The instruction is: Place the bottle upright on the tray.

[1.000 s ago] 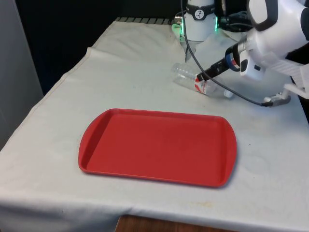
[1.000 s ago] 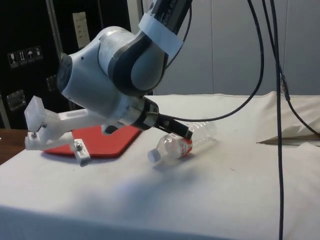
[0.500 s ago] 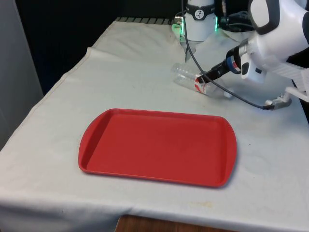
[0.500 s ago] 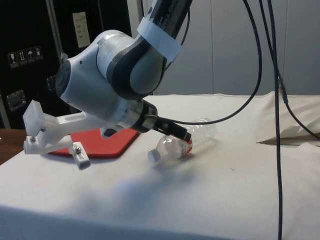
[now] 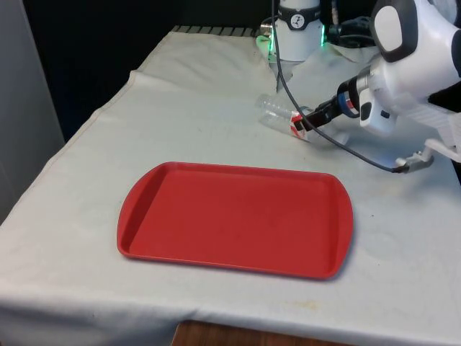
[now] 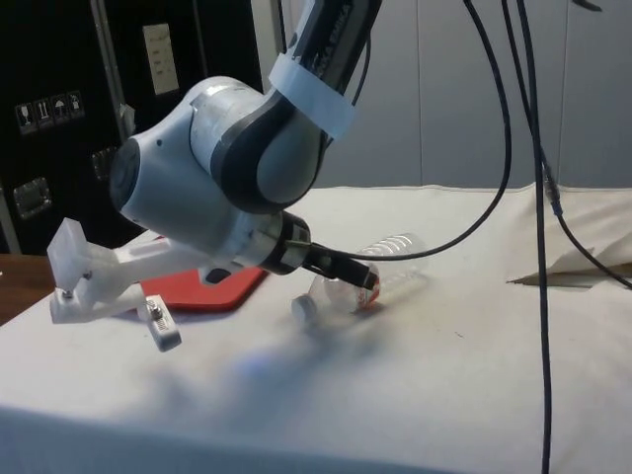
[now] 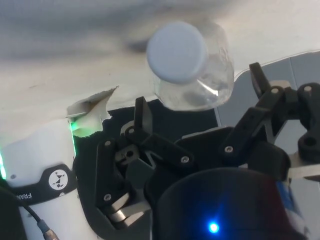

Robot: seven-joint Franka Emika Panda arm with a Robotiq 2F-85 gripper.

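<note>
clear bottle on its side beyond the red tray, spread-fingered tool at its red label

1. The white arm reaches in from the front view's right, its big rounded joint held above the bench.
2. In the side view, the arm comes down from above and bends at that joint, and the wrist leans low, close to the cloth.
3. The gripper shows in the wrist view with its jaws spread apart.
</note>
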